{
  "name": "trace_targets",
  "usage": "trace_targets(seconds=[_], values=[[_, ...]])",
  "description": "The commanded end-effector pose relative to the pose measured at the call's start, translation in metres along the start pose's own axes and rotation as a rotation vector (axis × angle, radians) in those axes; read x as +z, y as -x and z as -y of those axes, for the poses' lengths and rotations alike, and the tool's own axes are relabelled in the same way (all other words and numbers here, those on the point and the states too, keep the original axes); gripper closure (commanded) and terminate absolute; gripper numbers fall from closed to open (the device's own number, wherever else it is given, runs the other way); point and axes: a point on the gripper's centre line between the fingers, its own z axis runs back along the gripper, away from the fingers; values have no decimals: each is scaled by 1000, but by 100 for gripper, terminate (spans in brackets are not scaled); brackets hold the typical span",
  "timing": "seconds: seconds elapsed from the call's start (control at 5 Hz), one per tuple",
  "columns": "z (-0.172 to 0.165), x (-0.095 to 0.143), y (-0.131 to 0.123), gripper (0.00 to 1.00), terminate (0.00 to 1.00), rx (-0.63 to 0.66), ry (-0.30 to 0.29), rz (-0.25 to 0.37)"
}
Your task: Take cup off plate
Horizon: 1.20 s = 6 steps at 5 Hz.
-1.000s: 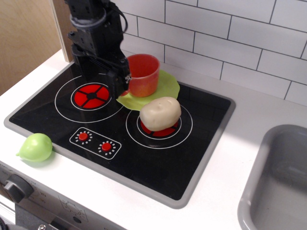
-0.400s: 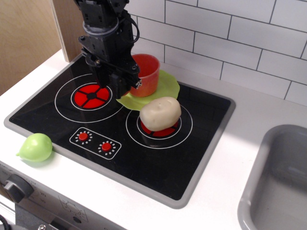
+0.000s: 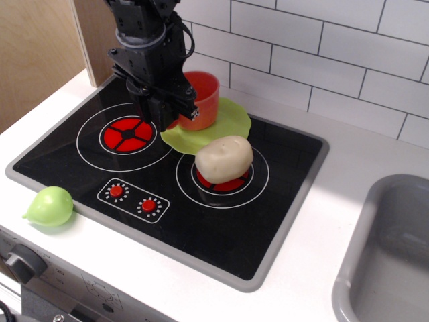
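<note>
Toy stovetop (image 3: 221, 228): cup (image 3: 202, 102) on plate (image 3: 224, 124); end effector (image 3: 173, 115) at cup, closure unclear; no legible writing.

A beige potato (image 3: 224, 159) sits on the right burner (image 3: 222, 176) of the black stove (image 3: 221, 228). A pale-green pear (image 3: 49, 206) lies on the white surface (image 3: 322, 255). A grey sink (image 3: 389, 255) is at right.
</note>
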Motion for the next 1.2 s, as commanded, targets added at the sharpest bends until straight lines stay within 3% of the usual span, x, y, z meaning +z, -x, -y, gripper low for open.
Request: trace_targets(seconds=[0.0,0.4,1.0], values=[[-8,36,6,100,0,19,12,88],[1,45,43,100,0,-32,47,7],[34,41,89,100,0,-217,89,-54]])
